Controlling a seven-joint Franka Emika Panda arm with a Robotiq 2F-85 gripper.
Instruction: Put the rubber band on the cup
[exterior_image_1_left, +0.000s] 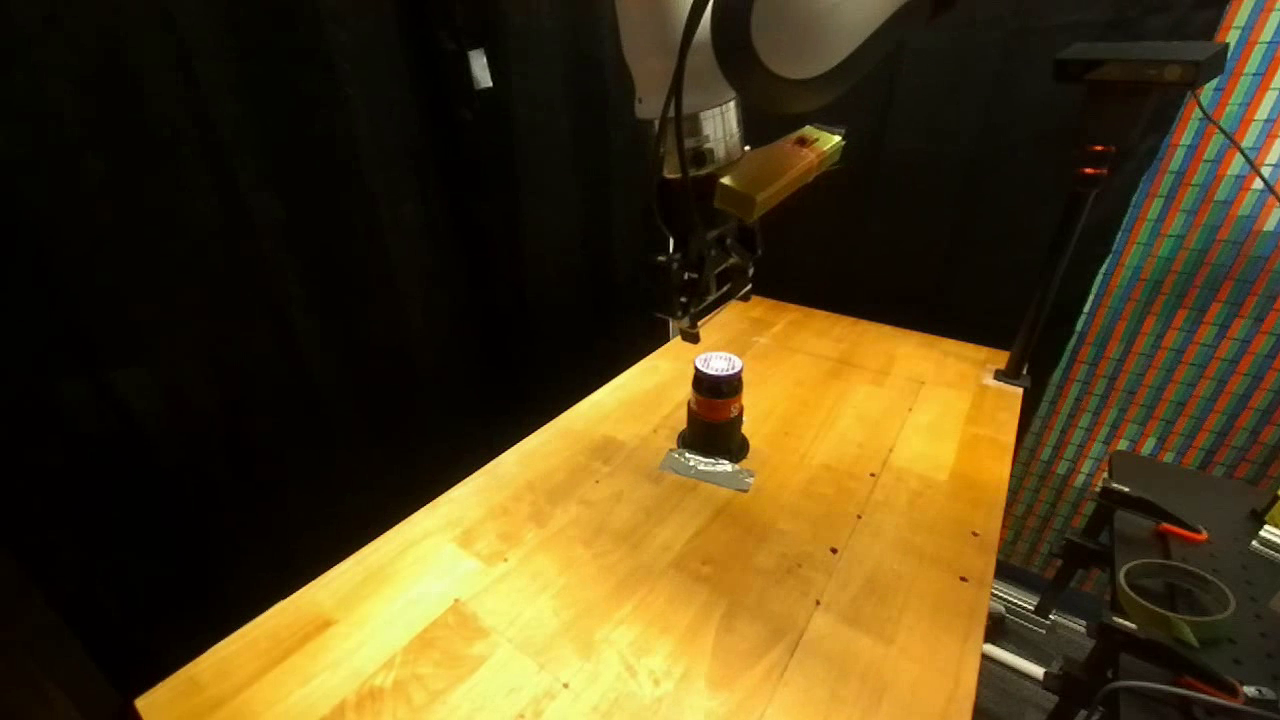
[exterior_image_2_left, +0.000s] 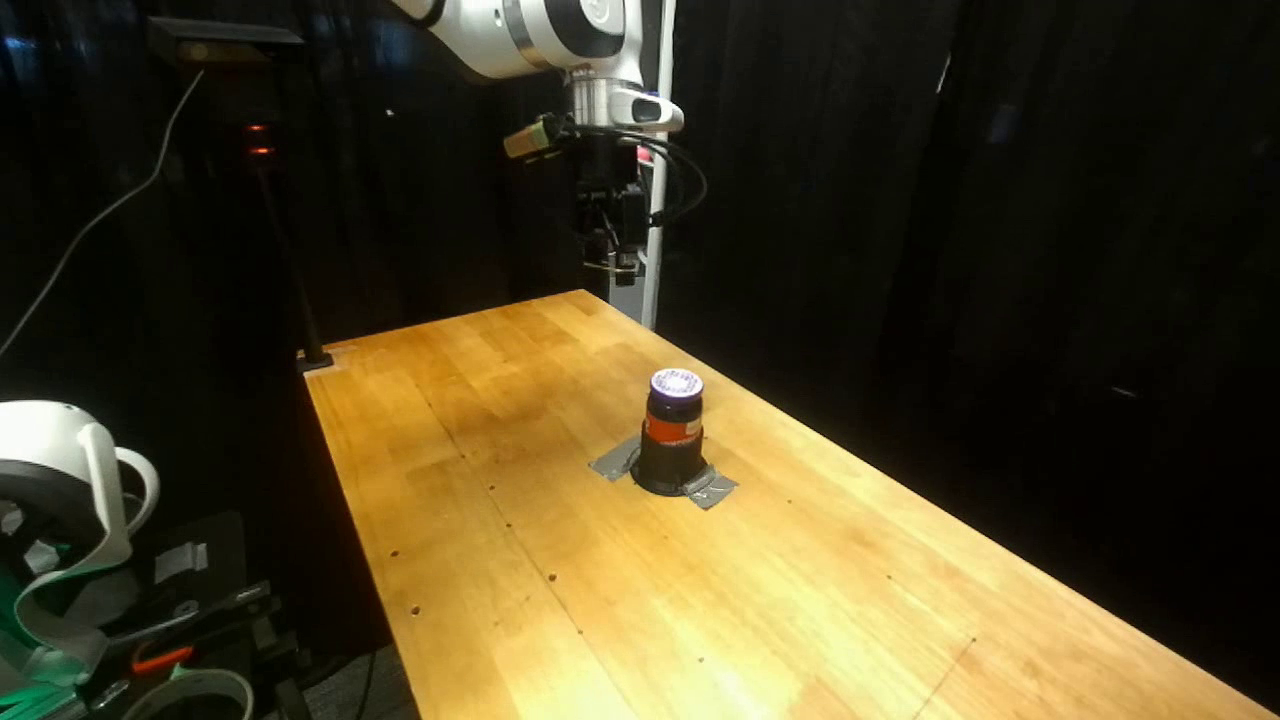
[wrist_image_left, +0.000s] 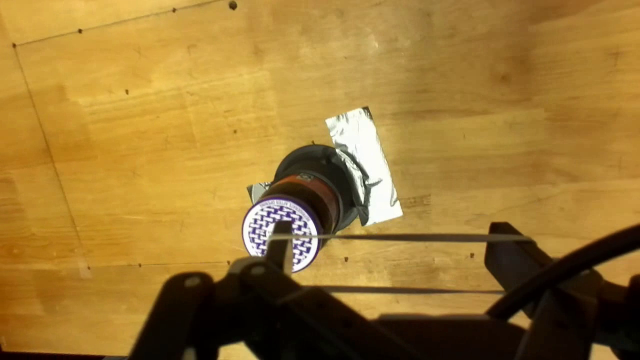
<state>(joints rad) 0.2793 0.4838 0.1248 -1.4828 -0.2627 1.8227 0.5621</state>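
Note:
The cup (exterior_image_1_left: 717, 407) stands upright on the table, with a dark top and base, an orange-red band and a white and purple lid. It also shows in an exterior view (exterior_image_2_left: 673, 430) and in the wrist view (wrist_image_left: 315, 192). My gripper (exterior_image_1_left: 718, 314) is open above the table, higher than the cup and apart from it. A thin rubber band (wrist_image_left: 400, 238) is stretched around both fingers, its two strands running between them. In the wrist view, the left finger of the gripper (wrist_image_left: 392, 245) overlaps the lid; the cup lies left of the middle of the gap.
Silver tape (wrist_image_left: 372, 170) fixes the cup's black base to the wooden table (exterior_image_1_left: 620, 590). A black post (exterior_image_1_left: 1050, 270) with a camera stands at a table corner. A side bench with a tape roll (exterior_image_1_left: 1175, 600) is beyond the table edge.

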